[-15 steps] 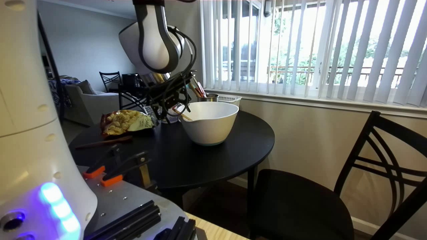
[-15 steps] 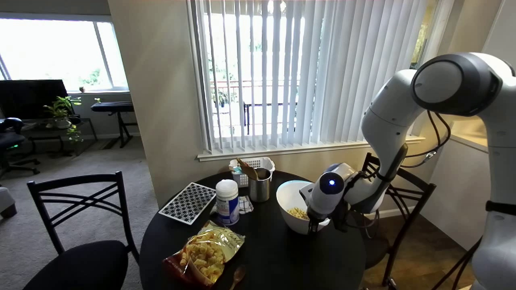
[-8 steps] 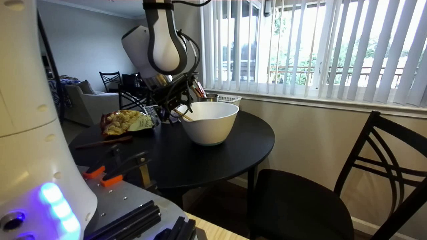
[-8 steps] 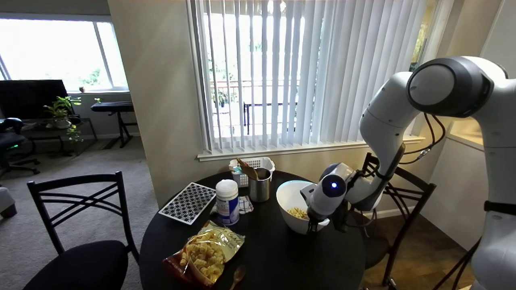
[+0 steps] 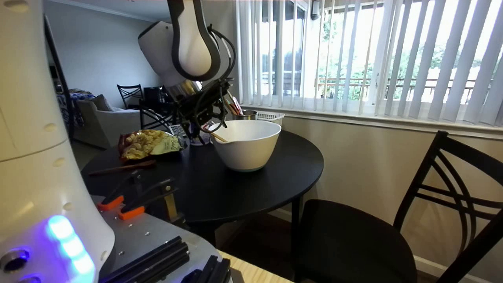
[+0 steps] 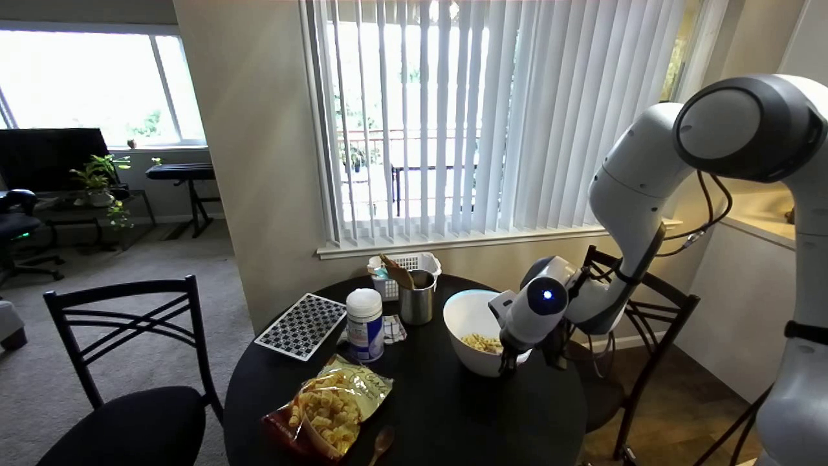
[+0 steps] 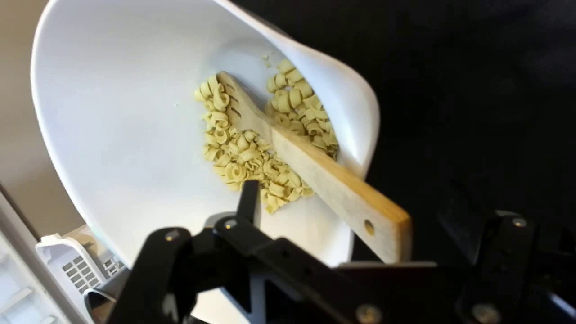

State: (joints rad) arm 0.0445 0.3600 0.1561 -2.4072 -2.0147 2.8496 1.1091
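The claw (image 7: 353, 209), its fingers parted, stands near a wooden spatula (image 7: 311, 167) leaning on the rim of a white bowl (image 7: 126, 99). Probably light and stiff, the spatula should be easiest to hold by its flat handle. Its head is slotted, the bowl smooth and spouted, the pasta (image 7: 245, 157) tightly curled.

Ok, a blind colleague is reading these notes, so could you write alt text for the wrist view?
A slotted wooden spatula rests among curled yellow pasta in a white bowl, its handle crossing the rim. At the bottom, the black end effector stands open, not gripping the handle. A white basket shows at lower left.
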